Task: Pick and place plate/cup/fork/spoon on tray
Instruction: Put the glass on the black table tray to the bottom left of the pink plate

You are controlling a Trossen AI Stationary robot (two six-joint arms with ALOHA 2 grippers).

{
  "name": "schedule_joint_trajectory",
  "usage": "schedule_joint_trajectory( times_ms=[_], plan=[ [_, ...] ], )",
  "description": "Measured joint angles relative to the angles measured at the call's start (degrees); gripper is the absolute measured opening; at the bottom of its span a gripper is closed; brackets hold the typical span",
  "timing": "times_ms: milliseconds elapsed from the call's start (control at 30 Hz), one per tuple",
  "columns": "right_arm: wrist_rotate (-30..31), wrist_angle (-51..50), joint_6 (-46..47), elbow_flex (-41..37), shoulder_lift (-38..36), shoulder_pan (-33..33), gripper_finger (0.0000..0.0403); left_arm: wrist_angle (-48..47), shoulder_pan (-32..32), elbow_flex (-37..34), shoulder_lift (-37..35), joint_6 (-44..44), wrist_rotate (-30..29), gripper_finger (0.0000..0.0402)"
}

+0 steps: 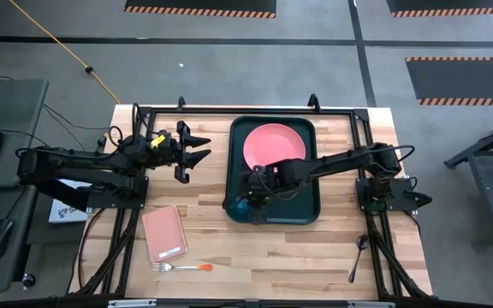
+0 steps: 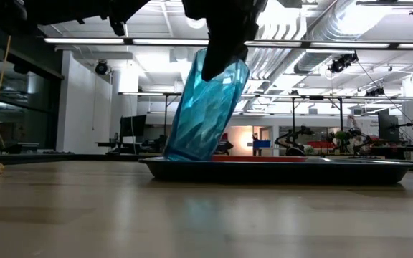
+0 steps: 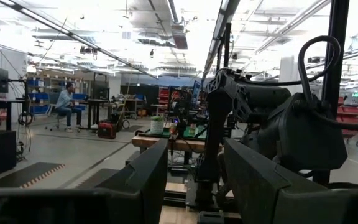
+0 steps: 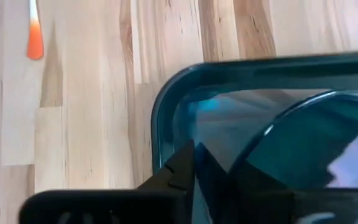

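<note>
While the right pincer [image 1: 248, 204] clamps the tilted cup [image 2: 206, 107] over the tray [image 1: 302, 214], plate [image 1: 272, 144] beside it is placed; fork [image 1: 182, 267], spoon [image 1: 358, 253] remain on the surface.

Grey floor [image 1: 229, 60] with hazard-striped mats [image 1: 199, 7] at frame top. Open lab: ceiling strip lights [image 2: 120, 41], ducting [image 2: 335, 29]. Seated person [image 3: 64, 106] at a desk, left of frame.
</note>
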Motion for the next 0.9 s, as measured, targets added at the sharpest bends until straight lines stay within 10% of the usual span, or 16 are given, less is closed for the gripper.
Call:
schedule_joint_trajectory(
  times_ms=[533,900],
  plan=[
    [3.0,2.1,-5.4,0.0,-0.7,0.0,0.0198,-0.1,0.0,0.0,0.0,-0.4,0.0,0.0149],
    [2.7,1.8,-5.1,0.0,-0.7,0.1,0.0061,-0.1,0.0,0.0,0.0,-0.4,0.0,0.0149]
  ],
)
